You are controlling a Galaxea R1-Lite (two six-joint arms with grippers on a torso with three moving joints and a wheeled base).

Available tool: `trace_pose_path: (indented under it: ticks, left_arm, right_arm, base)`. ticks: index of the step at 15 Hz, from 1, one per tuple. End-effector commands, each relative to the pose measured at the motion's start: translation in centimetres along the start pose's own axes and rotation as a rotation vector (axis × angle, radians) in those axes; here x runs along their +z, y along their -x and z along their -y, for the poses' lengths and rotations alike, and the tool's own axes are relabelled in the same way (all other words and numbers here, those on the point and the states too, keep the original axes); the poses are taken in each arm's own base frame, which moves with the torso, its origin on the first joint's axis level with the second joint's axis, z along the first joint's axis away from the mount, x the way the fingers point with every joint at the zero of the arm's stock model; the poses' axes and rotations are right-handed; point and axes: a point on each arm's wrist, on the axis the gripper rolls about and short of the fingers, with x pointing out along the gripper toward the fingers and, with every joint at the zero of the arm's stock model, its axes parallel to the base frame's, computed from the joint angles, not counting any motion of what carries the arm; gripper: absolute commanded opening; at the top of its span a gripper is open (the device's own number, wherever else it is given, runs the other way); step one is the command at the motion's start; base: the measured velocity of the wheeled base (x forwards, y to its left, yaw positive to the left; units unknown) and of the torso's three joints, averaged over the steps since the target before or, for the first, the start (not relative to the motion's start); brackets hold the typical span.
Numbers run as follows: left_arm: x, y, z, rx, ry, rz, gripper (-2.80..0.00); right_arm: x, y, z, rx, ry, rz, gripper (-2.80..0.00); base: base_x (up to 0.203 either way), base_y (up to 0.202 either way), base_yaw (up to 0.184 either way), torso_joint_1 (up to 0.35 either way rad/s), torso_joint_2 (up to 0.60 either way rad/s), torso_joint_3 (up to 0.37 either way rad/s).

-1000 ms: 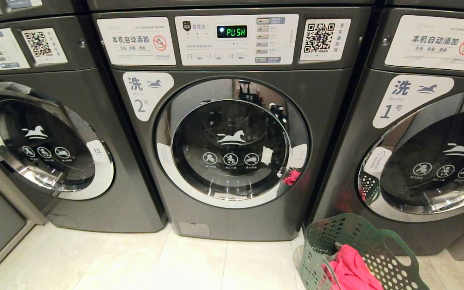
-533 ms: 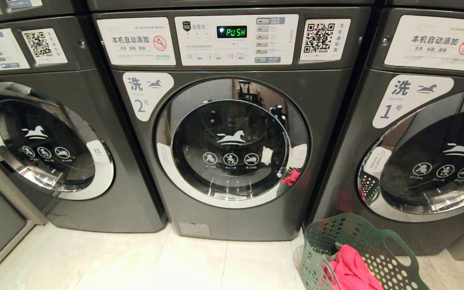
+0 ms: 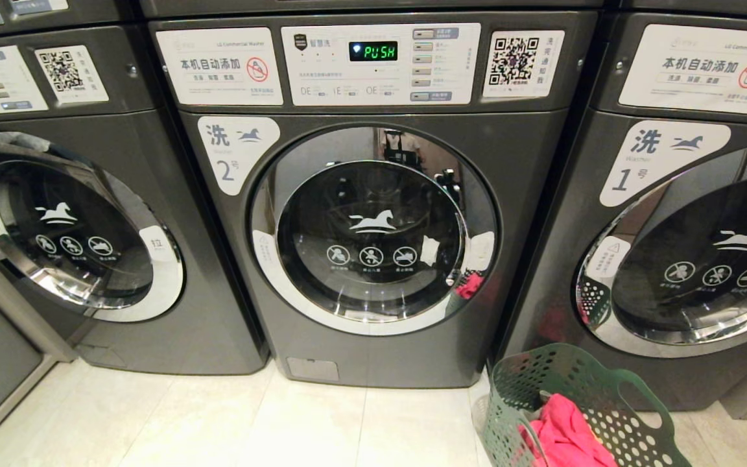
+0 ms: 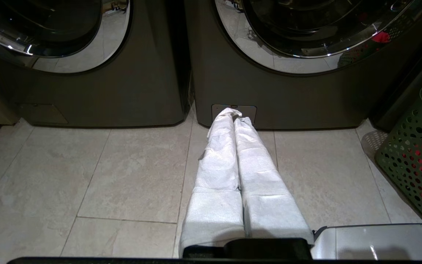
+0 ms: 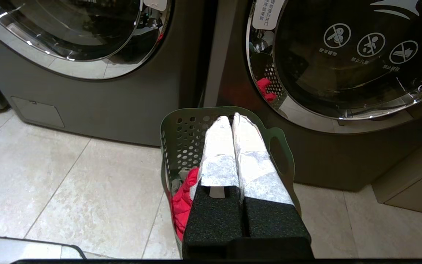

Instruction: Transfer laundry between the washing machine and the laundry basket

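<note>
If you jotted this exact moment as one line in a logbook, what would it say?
washer door: closed | basket: on floor, red laundry inside | left gripper: shut, empty | right gripper: shut, empty, over basket

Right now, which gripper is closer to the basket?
Right. The right gripper hangs shut directly over the basket and its red laundry. The left gripper, also shut, is over bare floor, with the basket well off to its side.
</note>
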Motion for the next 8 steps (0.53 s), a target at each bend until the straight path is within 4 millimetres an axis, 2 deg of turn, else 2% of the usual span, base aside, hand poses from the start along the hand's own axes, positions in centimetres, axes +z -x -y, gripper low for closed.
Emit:
trace_pose_path:
  ticks: [1,8]
  left_arm:
    - [0.00,0.02,0.00,0.000,0.000,0.002,-2.80]
    - [0.00,0.02,-0.05,0.021,0.025,0.002,-2.80]
  right_arm:
    - [-0.13,-0.06,-0.01,0.000,-0.001,-0.004,-2.80]
    - [-0.14,-0.06,-0.02,0.000,-0.001,-0.005,-2.80]
  base:
    - [0.000,0.000,0.000,0.000,0.00,0.000]
    - [0.000,0.000,0.000,0.000,0.00,0.000]
